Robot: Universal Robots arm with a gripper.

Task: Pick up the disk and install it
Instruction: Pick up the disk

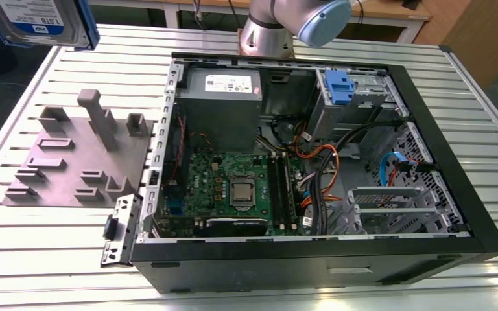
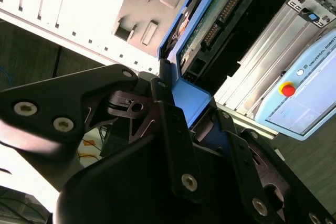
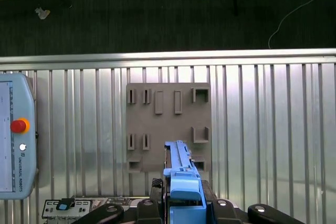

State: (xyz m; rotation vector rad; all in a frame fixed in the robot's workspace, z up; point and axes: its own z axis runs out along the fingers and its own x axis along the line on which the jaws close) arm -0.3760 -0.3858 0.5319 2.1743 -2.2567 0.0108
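Table (image 1: 24,259), slatted metal, carrying open computer case (image 1: 301,265) and grey fixture plate (image 1: 63,170).
We log the disk (image 1: 41,23) held in the air above the plate (standing on edge), gripper (image 2: 191,100) fingers clamped on its blue frame, well apart from the case.

The gripper (image 3: 182,203) clamps the disk (image 3: 180,167) over the grey fixture plate (image 3: 168,121).
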